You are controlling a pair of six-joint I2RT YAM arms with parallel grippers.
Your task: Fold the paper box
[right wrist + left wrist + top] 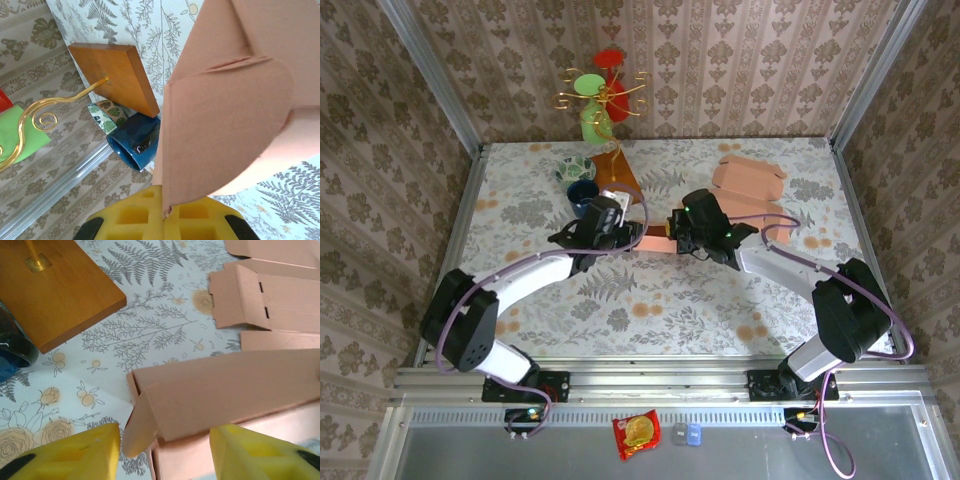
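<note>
The paper box (655, 243) is a partly folded brown cardboard piece lying mid-table between both grippers. My left gripper (628, 238) is at its left end. In the left wrist view the left gripper (165, 442) is open, its yellow fingers (75, 455) standing on either side of the box's end (225, 390), where a rounded flap hangs down. My right gripper (678, 240) holds the right end. Seen from the right wrist, the right gripper (170, 212) is shut on the edge of a box flap (225, 115).
A wooden-based mug tree (610, 100) with green and red cups stands at the back; its base (55, 295) lies just left of the box. A blue mug (582, 193) and a leaf-patterned cup (575, 167) sit beside it. Flat cardboard blanks (750, 180) lie back right.
</note>
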